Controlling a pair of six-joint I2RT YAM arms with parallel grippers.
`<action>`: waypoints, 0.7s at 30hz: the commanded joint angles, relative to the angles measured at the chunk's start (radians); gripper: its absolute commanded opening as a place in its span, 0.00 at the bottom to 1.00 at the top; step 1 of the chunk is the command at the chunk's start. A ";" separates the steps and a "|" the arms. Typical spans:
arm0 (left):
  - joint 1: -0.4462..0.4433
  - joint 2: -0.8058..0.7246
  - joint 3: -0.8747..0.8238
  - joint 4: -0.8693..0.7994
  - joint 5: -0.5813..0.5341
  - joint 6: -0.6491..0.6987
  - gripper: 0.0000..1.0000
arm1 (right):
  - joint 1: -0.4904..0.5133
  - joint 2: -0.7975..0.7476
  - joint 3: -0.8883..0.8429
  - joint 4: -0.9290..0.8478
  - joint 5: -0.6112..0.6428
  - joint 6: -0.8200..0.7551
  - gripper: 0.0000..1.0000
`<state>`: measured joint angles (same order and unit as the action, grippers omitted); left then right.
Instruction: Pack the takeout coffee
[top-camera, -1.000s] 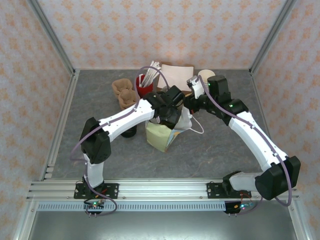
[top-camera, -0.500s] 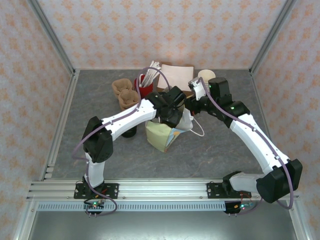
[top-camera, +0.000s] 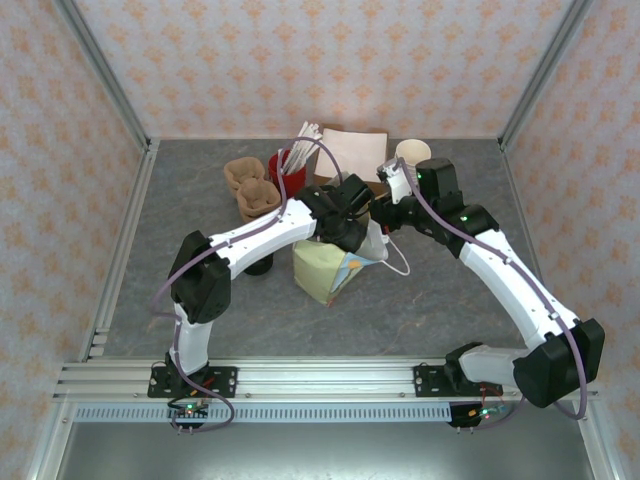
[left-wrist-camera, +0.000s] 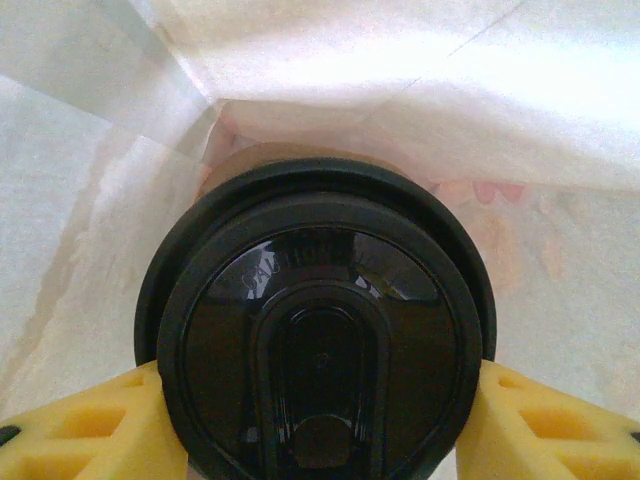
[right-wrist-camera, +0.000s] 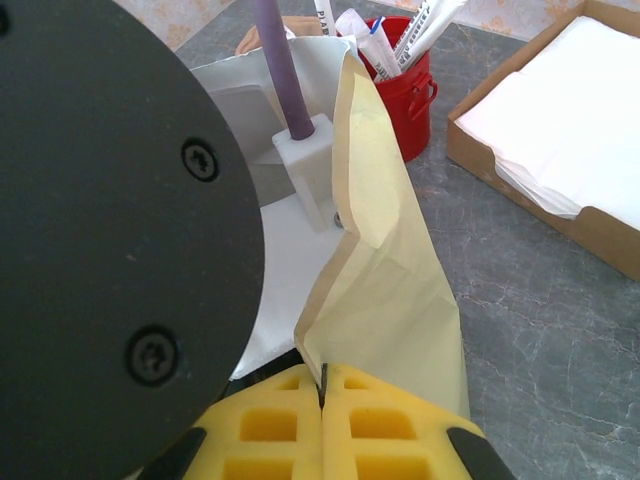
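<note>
Starting at the left end effector (left-wrist-camera: 320, 425): my wrist camera looks straight down on the takeout coffee (left-wrist-camera: 318, 345). The two yellow pads (left-wrist-camera: 90, 425) press against opposite sides of its black lid, so the cup is clamped between them. Around it I see the pale inner walls of the paper bag (left-wrist-camera: 420, 110), which puts the coffee inside the bag's mouth; I cannot tell whether its base touches the bottom. On the other side, the right end effector (right-wrist-camera: 322, 405) has its pads squeezed together with only a thin seam between them. The bag's (right-wrist-camera: 390, 290) cream-yellow edge runs down into that seam and is pinched there. From my overhead camera, the left end effector (top-camera: 352, 215) and the right end effector (top-camera: 385, 205) meet over the bag (top-camera: 325, 270) in the middle of the grey worktop (top-camera: 450, 290), one arm reaching in from each side. Beyond the bag stands a red pot (right-wrist-camera: 405, 95) stuffed with sachets and sticks, with a brown pulp cup carrier (top-camera: 250, 185) just to its left. To the pot's right lies a cardboard tray (right-wrist-camera: 600, 235) holding white napkins, and farther right, near the back wall, I can make out a white cup (top-camera: 412, 152).
</note>
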<state>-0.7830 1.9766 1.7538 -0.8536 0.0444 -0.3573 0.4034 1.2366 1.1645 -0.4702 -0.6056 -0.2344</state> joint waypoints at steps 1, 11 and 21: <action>0.014 0.074 -0.008 -0.021 -0.040 0.003 0.52 | 0.030 -0.048 0.000 0.024 -0.085 0.021 0.00; 0.016 0.051 0.002 -0.006 0.001 0.019 0.54 | 0.029 -0.048 -0.017 0.055 -0.061 0.054 0.00; 0.018 -0.025 0.019 -0.041 0.021 0.041 0.68 | 0.029 -0.074 -0.044 0.104 -0.046 0.073 0.00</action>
<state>-0.7773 1.9713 1.7664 -0.8658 0.0750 -0.3317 0.4065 1.1984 1.1305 -0.4385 -0.5926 -0.1844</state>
